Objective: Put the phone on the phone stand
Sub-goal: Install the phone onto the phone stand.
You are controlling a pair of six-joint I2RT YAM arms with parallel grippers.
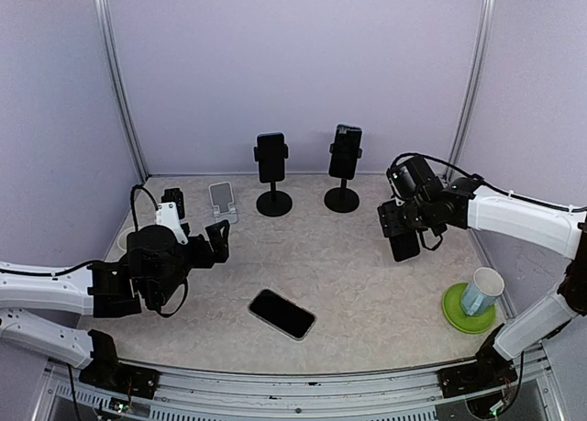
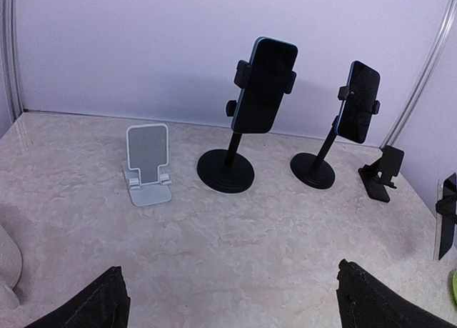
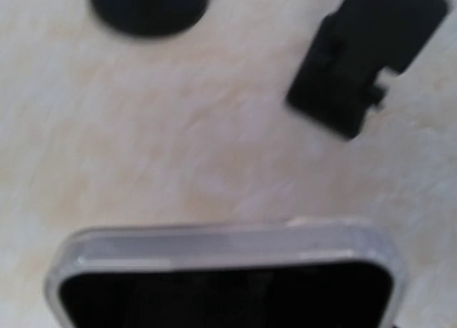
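Observation:
My right gripper (image 1: 404, 235) is shut on a black phone (image 1: 404, 245) in a clear case and holds it upright above the table at the right. In the right wrist view the phone's top edge (image 3: 225, 242) fills the bottom, with a small black phone stand (image 3: 364, 56) on the table beyond it. That stand (image 2: 382, 172) also shows in the left wrist view, empty. A small white stand (image 1: 222, 201) stands empty at the back left. A second phone (image 1: 282, 313) lies flat near the front. My left gripper (image 1: 195, 222) hangs open at the left, holding nothing.
Two tall black round-based stands (image 1: 272, 169) (image 1: 344, 164) at the back each carry a phone. A cup on a green coaster (image 1: 470, 304) sits at the front right. Purple walls and metal posts enclose the table.

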